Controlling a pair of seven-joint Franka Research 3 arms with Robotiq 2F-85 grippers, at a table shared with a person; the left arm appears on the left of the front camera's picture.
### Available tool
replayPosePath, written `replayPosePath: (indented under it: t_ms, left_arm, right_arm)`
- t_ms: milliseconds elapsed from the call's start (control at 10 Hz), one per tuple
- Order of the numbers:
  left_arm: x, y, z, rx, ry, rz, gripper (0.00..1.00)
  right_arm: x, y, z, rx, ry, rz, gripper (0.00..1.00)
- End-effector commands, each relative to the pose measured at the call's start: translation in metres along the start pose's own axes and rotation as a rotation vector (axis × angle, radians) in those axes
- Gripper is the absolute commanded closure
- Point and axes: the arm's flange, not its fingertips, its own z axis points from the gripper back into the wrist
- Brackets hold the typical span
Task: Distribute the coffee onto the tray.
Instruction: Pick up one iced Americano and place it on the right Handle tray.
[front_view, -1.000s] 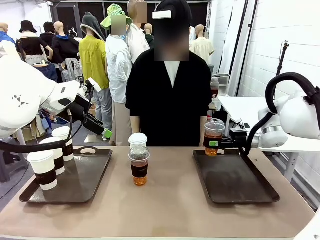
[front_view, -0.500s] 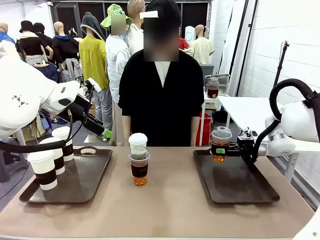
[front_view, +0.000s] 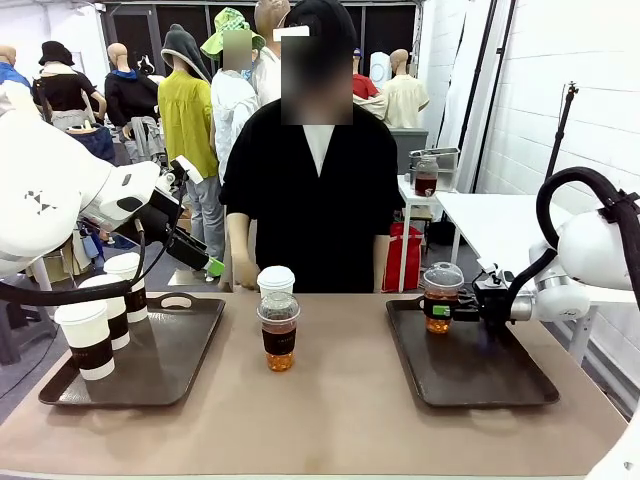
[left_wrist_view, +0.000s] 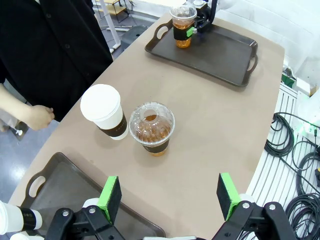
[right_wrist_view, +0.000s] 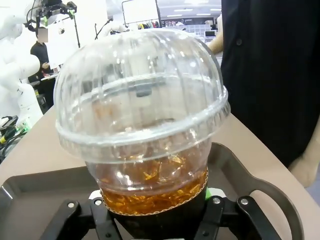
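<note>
The right hand (front_view: 447, 308) is clamped shut around the dark sleeve of a clear cup (front_view: 440, 297) of brown drink, one finger on each side. It holds the cup upright at the far left corner of the right tray (front_view: 480, 372), next to the tray's far handle. I cannot tell whether the cup's base touches the tray floor or hangs just above it. The rest of this tray is bare.

Left of the right tray, on the table (front_view: 340, 410), stands a second clear cup (front_view: 279, 335). A paper cup (front_view: 276, 281) is just behind it, the two touching or nearly so. Farther left of the right tray, well apart from it, lies the left tray (front_view: 170, 372) with three paper cups (front_view: 110, 312) upright along its outer edge.

The left hand (left_wrist_view: 168, 197) hangs above the left tray, far from the right tray, with its green pads (left_wrist_view: 109, 199) spread wide and nothing between them.

A person (front_view: 310, 190) in black stands across the table, beyond the right tray's left side.
</note>
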Motion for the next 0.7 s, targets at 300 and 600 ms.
replayPosePath:
  t_ms: [300, 600]
  left_arm:
    - [-0.001, 0.001, 0.000, -0.008, -0.004, 0.004, 0.00]
    - [-0.001, 0.001, 0.000, -0.008, -0.004, 0.004, 0.00]
  right_arm:
    - [-0.008, -0.014, -0.001, -0.040, -0.059, 0.015, 0.39]
    - [-0.009, -0.009, 0.001, -0.045, -0.035, -0.034, 0.19]
